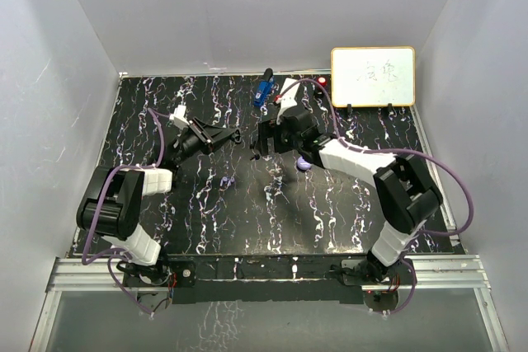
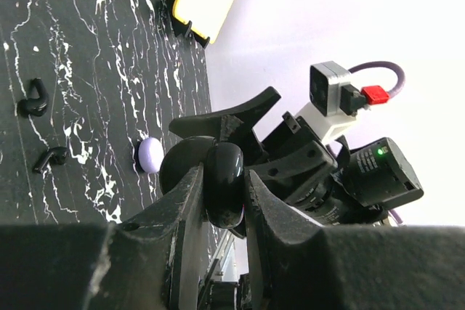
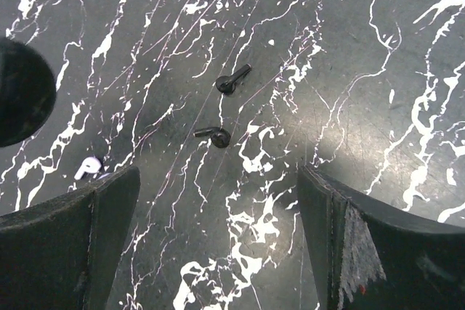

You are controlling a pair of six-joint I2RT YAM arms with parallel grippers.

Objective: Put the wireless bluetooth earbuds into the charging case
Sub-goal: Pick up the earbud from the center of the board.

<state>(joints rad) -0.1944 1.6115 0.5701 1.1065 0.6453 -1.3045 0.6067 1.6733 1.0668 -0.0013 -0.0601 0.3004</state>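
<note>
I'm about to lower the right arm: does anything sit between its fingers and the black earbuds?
Nothing visible. The black earbuds lie uncovered on the table straight ahead of the right gripper, whose fingers stand open; a dark round shape sits off to the side.

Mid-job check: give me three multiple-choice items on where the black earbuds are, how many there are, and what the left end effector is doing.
1. Where do the black earbuds lie?
A) inside the lilac case
B) on the table below the right end effector
C) on the whiteboard

2. How many black earbuds show in the right wrist view?
A) one
B) two
C) four

3. The left end effector is:
A) open and empty
B) shut on the blue tool
C) shut on a black case

Answers:
1 B: both lie loose on the marbled surface ahead of the open fingers.
2 B: two small black stemmed buds lie close together, apart from each other.
3 C: its fingers press a glossy black rounded case from both sides.
</note>
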